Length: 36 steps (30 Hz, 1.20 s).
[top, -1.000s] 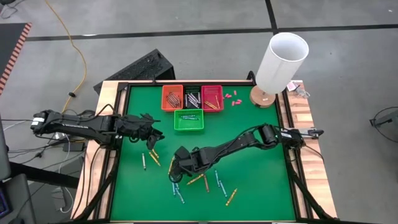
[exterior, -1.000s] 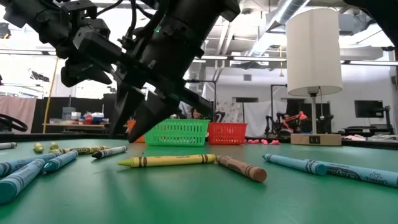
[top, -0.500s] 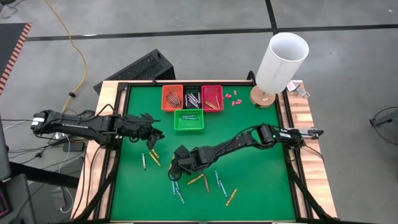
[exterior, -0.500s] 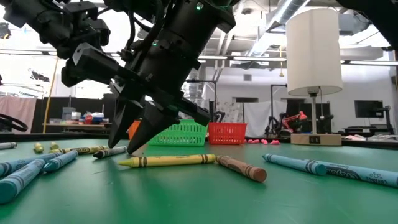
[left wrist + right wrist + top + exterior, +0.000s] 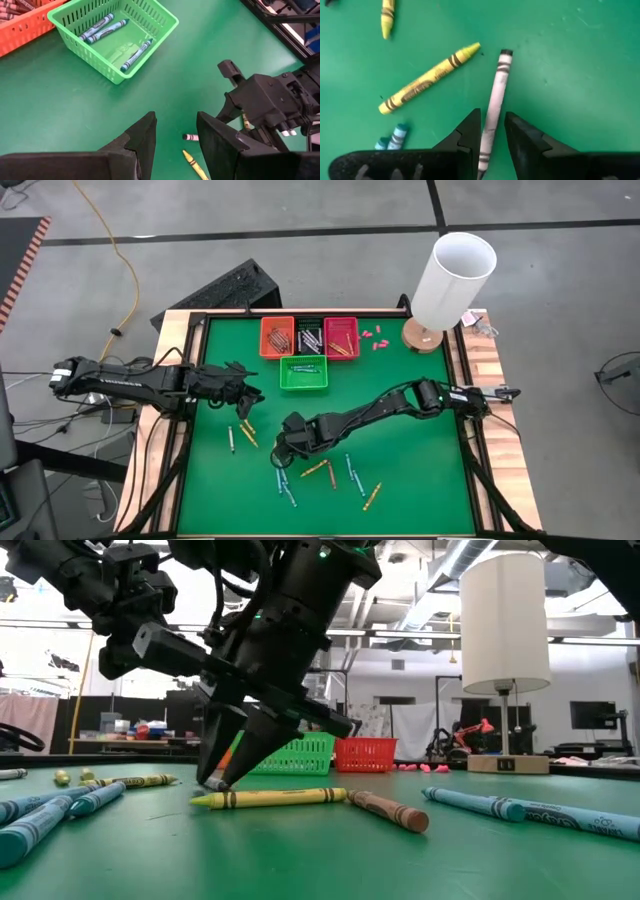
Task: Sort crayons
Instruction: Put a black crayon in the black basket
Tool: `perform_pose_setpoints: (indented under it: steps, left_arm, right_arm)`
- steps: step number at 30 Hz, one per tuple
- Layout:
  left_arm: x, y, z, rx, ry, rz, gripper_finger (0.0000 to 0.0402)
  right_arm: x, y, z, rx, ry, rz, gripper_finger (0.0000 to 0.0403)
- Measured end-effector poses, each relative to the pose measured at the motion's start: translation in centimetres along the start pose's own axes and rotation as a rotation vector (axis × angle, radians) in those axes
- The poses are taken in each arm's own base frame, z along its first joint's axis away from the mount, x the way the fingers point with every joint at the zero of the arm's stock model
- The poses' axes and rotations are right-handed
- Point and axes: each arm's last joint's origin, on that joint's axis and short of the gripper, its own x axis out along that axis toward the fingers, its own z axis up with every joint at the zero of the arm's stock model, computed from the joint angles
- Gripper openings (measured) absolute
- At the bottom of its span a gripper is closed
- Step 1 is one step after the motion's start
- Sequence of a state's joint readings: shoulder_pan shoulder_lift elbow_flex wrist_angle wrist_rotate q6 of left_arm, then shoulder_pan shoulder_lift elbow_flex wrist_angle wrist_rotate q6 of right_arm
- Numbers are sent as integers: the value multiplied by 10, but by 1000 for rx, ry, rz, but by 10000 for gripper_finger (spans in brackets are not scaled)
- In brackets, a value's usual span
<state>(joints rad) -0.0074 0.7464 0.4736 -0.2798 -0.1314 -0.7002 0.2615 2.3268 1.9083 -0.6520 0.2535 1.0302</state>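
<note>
Midway across the green tabletop (image 5: 420, 470), the right arm reaches in low, its tool (image 5: 492, 131) angled down with fingertips parted around a grey-white crayon (image 5: 495, 100) with black bands, lying beside a yellow crayon (image 5: 427, 79). Nearby, the left tool (image 5: 175, 135) hovers, parted and empty, near the green basket (image 5: 165, 24).

Count of baskets and arms on the green table

Four slotted plastic baskets: orange (image 5: 277, 336), black (image 5: 309, 335), red (image 5: 341, 336), green (image 5: 303, 373), which holds three blue crayons (image 5: 106, 31). Two dark arms.
</note>
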Motion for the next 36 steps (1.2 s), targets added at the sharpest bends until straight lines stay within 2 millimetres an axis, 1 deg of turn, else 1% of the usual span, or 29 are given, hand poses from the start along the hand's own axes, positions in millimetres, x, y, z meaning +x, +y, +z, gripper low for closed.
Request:
perform_pose_setpoints:
  steps: [5,8,19,25,29,31,36]
  left_arm:
    - [0,0,0,0,0,0,131]
    - [0,0,0,0,0,0,131]
    - [0,0,0,15,-8,10,131]
    - [0,0,1,6,-22,19,131]
    - [0,1,1,-3,-38,31,131]
    - [0,1,2,-4,-45,39,131]
    - [0,-1,4,-9,-68,27,131]
  right_arm:
    - [0,-3,-2,-20,21,-32,108]
    - [-2,-7,-4,-33,51,-72,96]
    - [-3,-7,-8,-156,71,-81,8]
    - [-6,-7,-5,-214,71,-63,3]
    - [-14,-7,1,-240,66,-44,2]
    - [-21,-8,6,-250,60,-32,2]
    - [-47,-9,29,-244,1,18,1]
